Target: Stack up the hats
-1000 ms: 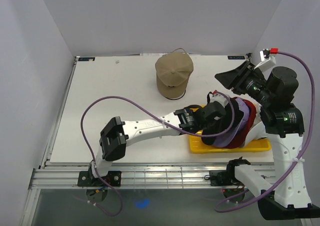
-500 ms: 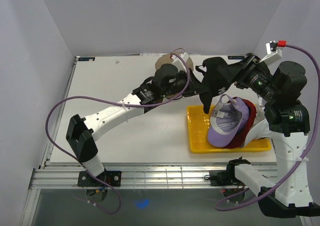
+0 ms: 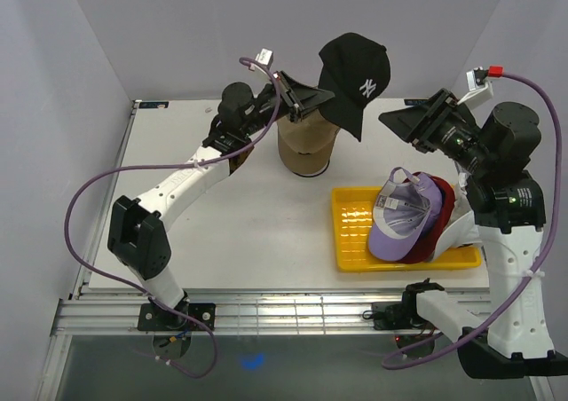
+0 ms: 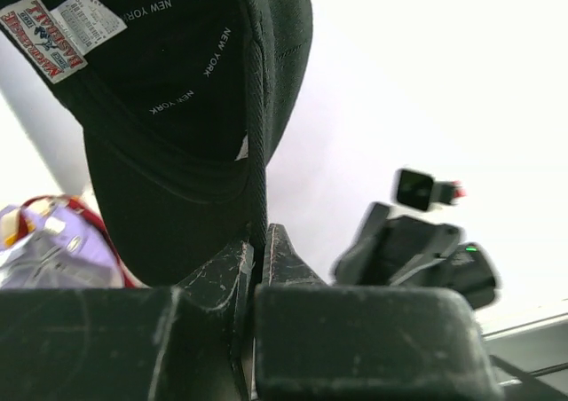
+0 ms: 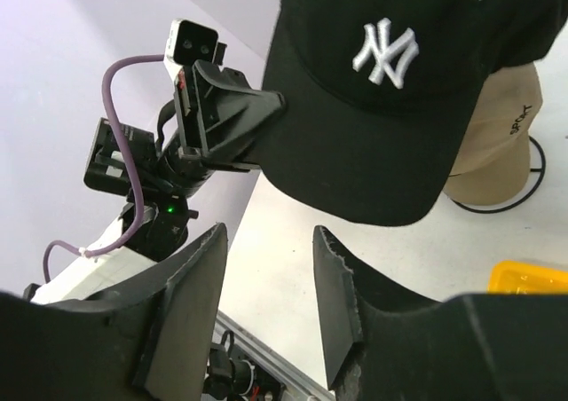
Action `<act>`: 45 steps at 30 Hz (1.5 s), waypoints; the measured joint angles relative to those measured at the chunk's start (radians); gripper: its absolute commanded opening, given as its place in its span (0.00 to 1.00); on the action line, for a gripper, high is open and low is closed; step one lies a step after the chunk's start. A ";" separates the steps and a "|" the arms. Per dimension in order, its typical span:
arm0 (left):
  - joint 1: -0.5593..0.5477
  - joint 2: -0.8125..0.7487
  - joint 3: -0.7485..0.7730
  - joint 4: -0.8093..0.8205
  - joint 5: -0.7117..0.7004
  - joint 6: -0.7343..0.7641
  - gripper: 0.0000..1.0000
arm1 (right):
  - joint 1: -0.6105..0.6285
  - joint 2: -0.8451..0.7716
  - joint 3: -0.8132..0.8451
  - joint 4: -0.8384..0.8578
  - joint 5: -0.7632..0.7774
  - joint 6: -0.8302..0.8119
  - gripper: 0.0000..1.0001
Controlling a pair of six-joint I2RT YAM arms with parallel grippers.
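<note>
**Q:** What is happening on the left?

**A:** The left arm is stretching toward the far side of the table (image 3: 222, 232). The left fingers (image 3: 311, 99) are pinching shut on the rim of 1 black hat (image 3: 355, 68) with a white NY logo. They are holding it in the air, clear of the table.

**Q:** What is sitting beneath that hat?

**A:** 1 tan hat (image 3: 302, 144) is standing upright at the far middle of the table. The black hat is hanging just above it and slightly to its right. Whether the 2 are touching is not clear.

**Q:** And to the right?

**A:** A yellow tray (image 3: 353, 232) is lying near the front right of the table. At least 3 hats are resting in it, a lavender hat (image 3: 399, 219) turned inside up and nesting in a red hat (image 3: 444, 201), and a white hat. Above the tray, the right fingers (image 3: 404, 120) are spread apart and gripping nothing. They are pointing toward the black hat from nearby.
</note>
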 measured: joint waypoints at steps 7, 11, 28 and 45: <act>0.055 0.017 -0.045 0.214 0.030 -0.182 0.00 | 0.000 0.072 -0.103 0.141 -0.084 0.074 0.70; 0.069 0.047 -0.079 0.330 0.040 -0.271 0.00 | -0.002 0.158 -0.140 0.203 -0.129 0.123 0.89; 0.148 0.074 -0.185 0.559 0.055 -0.452 0.00 | -0.018 0.268 -0.378 0.591 -0.228 0.294 0.95; 0.177 0.153 -0.261 0.708 0.047 -0.563 0.00 | 0.033 0.347 -0.512 1.013 -0.188 0.610 0.95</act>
